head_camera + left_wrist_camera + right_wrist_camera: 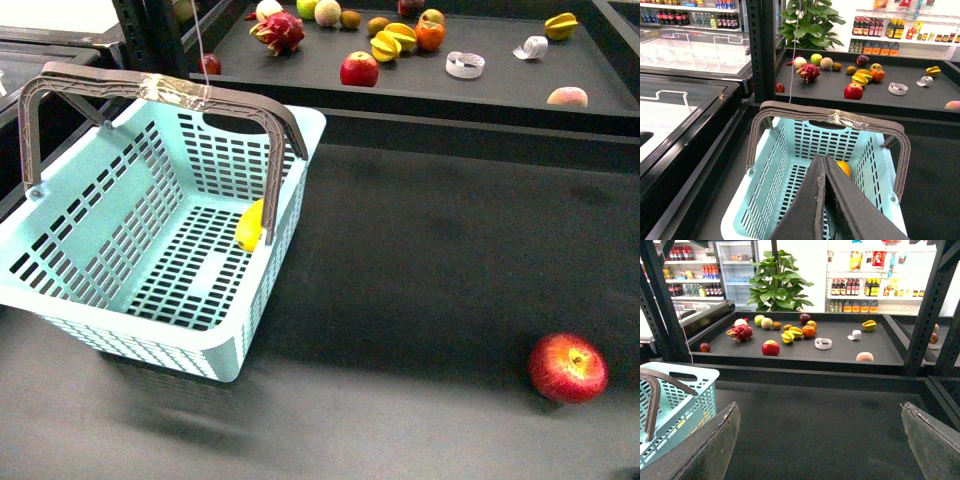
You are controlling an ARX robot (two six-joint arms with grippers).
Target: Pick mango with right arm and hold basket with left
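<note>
Yellow-orange oblong mango point(249, 226) already lies inside the slotted turquoise plastic basket point(290, 130), against its right wall. Your left end effector point(826, 200) is closed on nothing above the taped grey-brown handles point(840, 118), so the basket could slide if bumped. Right end effector point(820, 440) gapes wide and empty; sweeping it sideways risks clipping the basket.

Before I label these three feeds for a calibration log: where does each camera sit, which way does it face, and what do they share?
Front view: on the robot's body, looking down at the basket holding the mango, and a red apple on the dark table; no arm visible.
Left wrist view: above the basket, looking past the closed left gripper towards the fruit shelf.
Right wrist view: high over the table, facing the shelf between the open right gripper jaws.
All three share the basket and the shelf's red apple.
</note>
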